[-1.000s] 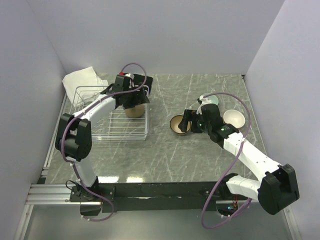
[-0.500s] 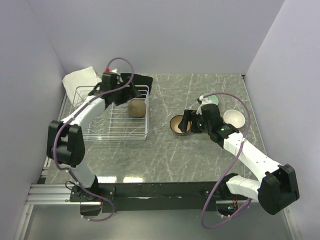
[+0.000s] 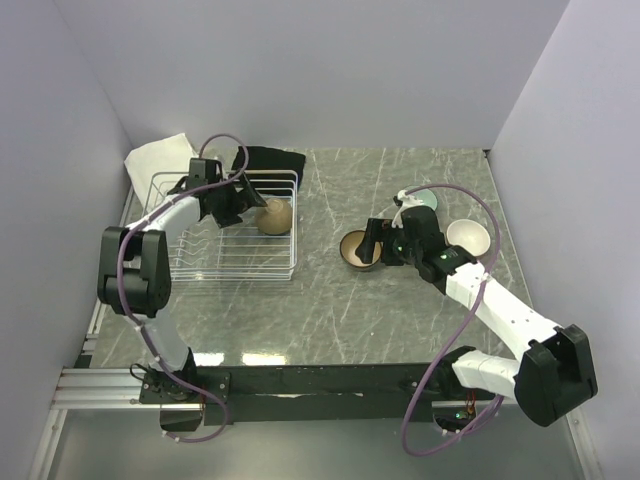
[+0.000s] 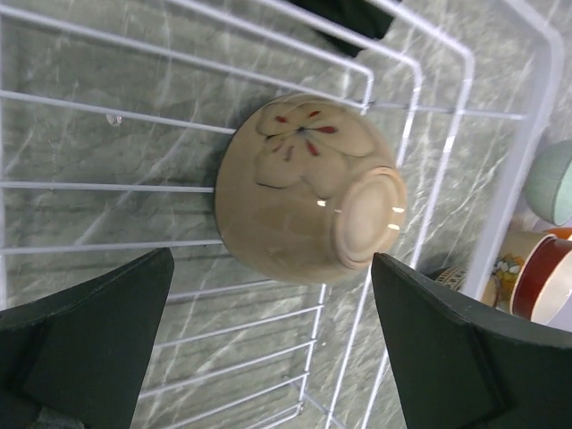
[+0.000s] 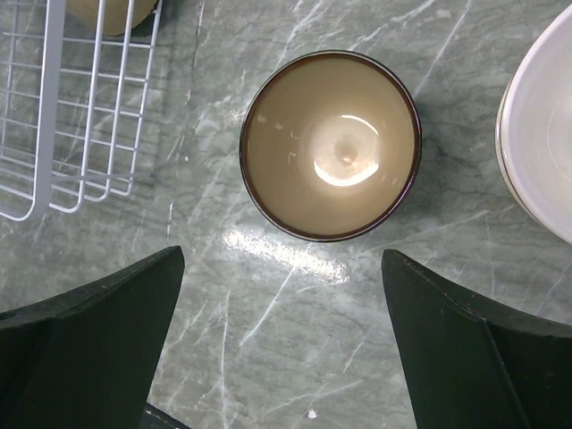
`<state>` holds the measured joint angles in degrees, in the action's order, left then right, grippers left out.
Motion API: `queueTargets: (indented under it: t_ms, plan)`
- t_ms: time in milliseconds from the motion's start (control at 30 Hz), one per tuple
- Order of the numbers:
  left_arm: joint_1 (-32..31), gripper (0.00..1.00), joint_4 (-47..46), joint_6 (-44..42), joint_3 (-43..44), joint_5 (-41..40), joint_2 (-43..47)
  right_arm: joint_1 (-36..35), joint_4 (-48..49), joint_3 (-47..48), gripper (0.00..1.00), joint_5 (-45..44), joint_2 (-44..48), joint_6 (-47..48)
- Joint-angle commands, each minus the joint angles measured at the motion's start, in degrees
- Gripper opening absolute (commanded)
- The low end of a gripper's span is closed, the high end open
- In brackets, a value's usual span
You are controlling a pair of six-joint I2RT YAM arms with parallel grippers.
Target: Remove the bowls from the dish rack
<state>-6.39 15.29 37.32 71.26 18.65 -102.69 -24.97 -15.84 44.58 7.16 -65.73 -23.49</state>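
Observation:
In the white wire dish rack (image 3: 190, 258) a tan bowl (image 3: 274, 216) lies tipped at the right end. In the left wrist view this bowl (image 4: 308, 192) shows a red flower mark and its foot ring, resting on the dish rack (image 4: 420, 223) wires. My left gripper (image 3: 246, 205) hangs open just left of it, and its fingertips (image 4: 161, 268) stand apart, both short of the bowl. My right gripper (image 3: 372, 243) is open and empty beside a dark-rimmed bowl (image 3: 355, 250) upright on the table. In the right wrist view that bowl (image 5: 331, 145) lies ahead of the right gripper (image 5: 282, 259).
A pale bowl (image 3: 468, 236) and a teal bowl (image 3: 420, 203) stand on the table behind the right arm. A black cloth (image 3: 268, 160) and a white cloth (image 3: 160, 155) lie behind the rack. Walls close in on three sides.
My left arm has swung leftward off the tan bowl, which now lies uncovered in the rack. The right arm has not moved.

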Motion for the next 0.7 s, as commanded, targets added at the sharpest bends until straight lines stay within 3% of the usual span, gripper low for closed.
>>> queueTargets:
  t_ms: [0, 667]
  plan:
    - [0.6, 1.0, -2.4, 0.1, 2.5, 4.3, -3.1, 0.2, 0.6, 2.9, 0.99, -0.1, -0.1, -0.3]
    - [0.5, 0.99, -10.9, 6.3, -1.6, 6.8, -8.8, 0.2, 1.1, 3.0, 0.99, 0.0, -1.2, -0.5]
